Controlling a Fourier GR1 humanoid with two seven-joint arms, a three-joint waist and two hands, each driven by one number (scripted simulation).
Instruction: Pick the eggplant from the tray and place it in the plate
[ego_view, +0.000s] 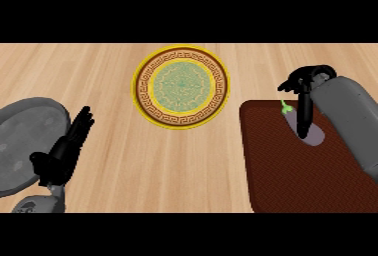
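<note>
Eggplant on tray, right hand fingers touching; no writing legible.

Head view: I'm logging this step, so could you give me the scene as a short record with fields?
surface: wooden counter
plate: yellow-rimmed, patterned, upper middle, nothing on it
tray: dark brown, at right
eggplant: lying on the tray, green stem toward the plate
right robot hand: over the eggplant, fingers reaching down onto it
left robot hand: open, resting at left
</note>
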